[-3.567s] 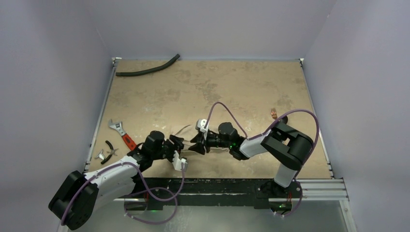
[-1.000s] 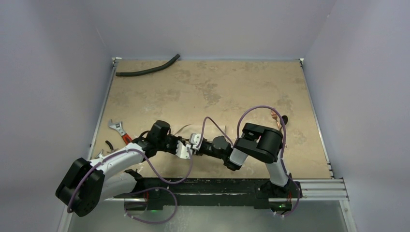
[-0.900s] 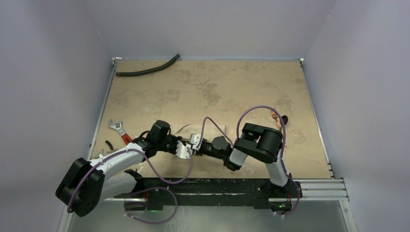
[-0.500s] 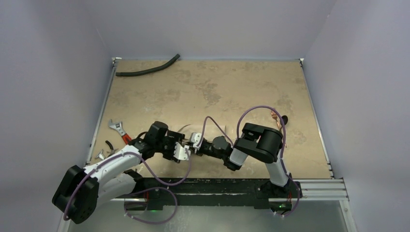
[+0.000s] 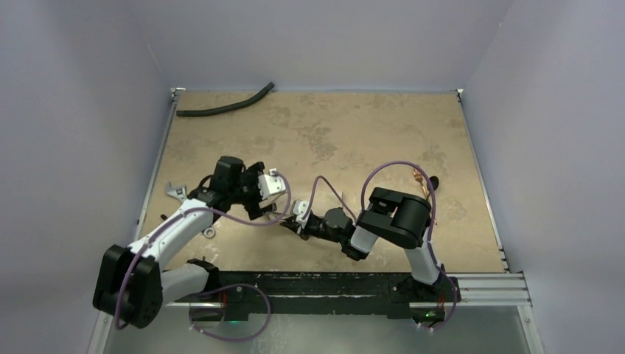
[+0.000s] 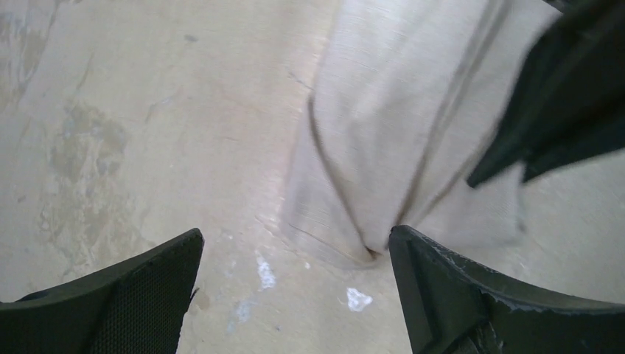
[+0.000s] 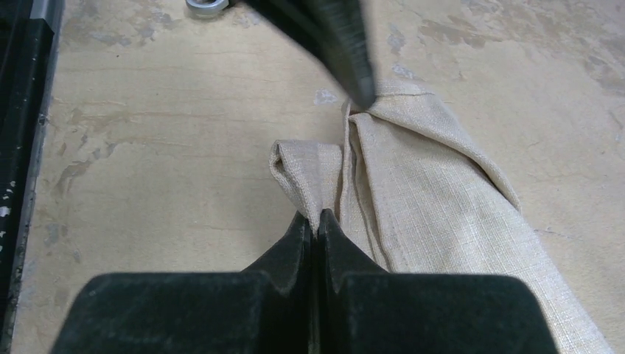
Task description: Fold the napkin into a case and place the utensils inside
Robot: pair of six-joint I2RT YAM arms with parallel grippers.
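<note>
Napkin (image 7: 442,214) folded narrow, right tool (image 7: 318,225) clenched on its edge loop, left tool (image 6: 293,240) released above it

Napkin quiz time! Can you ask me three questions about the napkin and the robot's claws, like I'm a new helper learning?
1. True or false: the right claw is pinching a fold of the napkin.
2. Pick one. The left claw is: A) open and empty, B) shut on the napkin, C) hidden from every camera.
3. Fill the gap: the long black hose lies at the table's far ____ corner.
Key: 1 true; 2 A; 3 left.
</note>
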